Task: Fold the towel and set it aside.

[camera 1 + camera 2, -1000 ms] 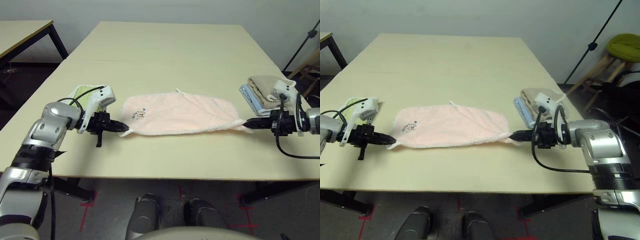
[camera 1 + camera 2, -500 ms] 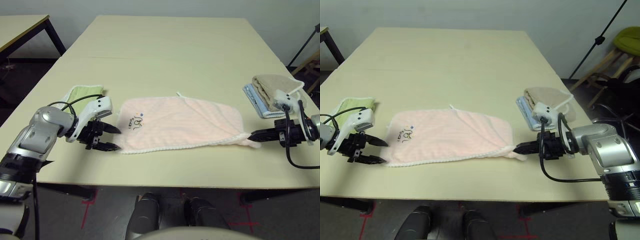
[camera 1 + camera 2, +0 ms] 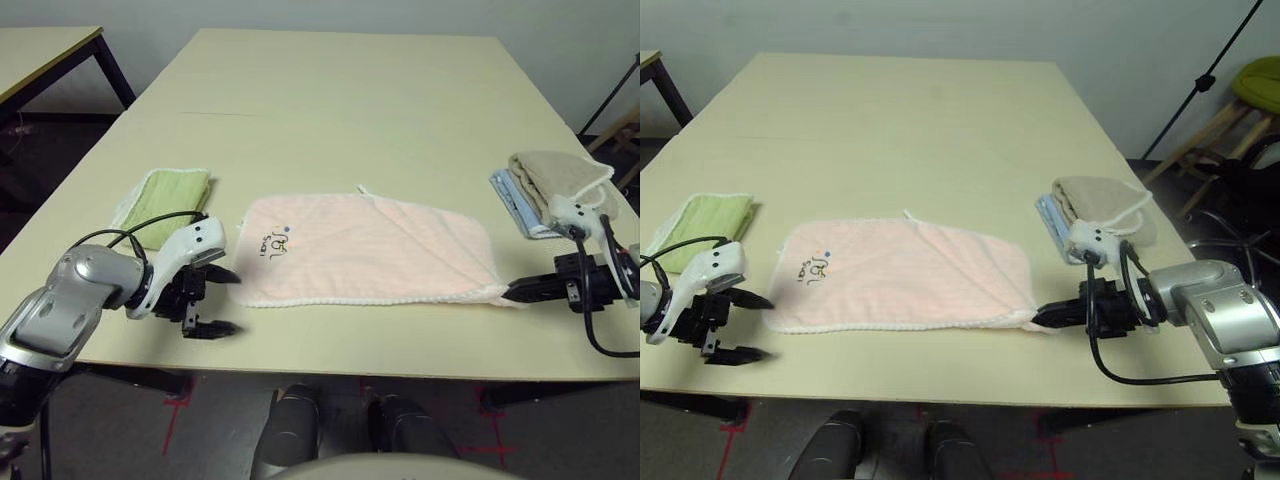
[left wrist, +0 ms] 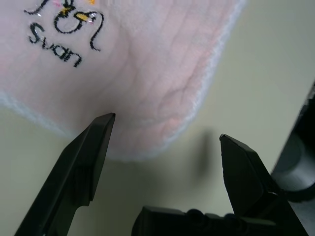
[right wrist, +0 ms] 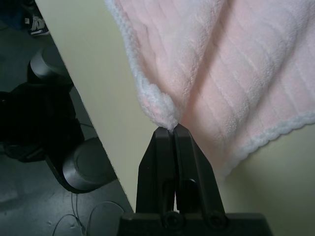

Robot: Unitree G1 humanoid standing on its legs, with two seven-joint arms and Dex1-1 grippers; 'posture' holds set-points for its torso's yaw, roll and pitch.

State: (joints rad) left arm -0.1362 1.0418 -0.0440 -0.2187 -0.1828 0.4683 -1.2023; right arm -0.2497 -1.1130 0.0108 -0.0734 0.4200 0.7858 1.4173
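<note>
Change: left tool [image 3: 222, 301] has let go of the towel [image 3: 370, 250] and drawn back, fingers spread.
Towel: lies flat on the table [image 3: 330, 110], logo end near left tool.
Right tool [image 3: 512, 291]: clamped on the towel's corner.
Table: pale wood; green towel [image 3: 172, 192] left, beige stack [image 3: 545, 180] right.
Room: dark floor, second table [image 3: 40, 50].

Left gripper [image 3: 224, 300] off towel [image 3: 370, 250], open

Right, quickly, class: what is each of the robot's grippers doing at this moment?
Left gripper: jaws open, empty, just off the pink towel.
Right gripper: jaws closed, pinching the towel's corner.
</note>
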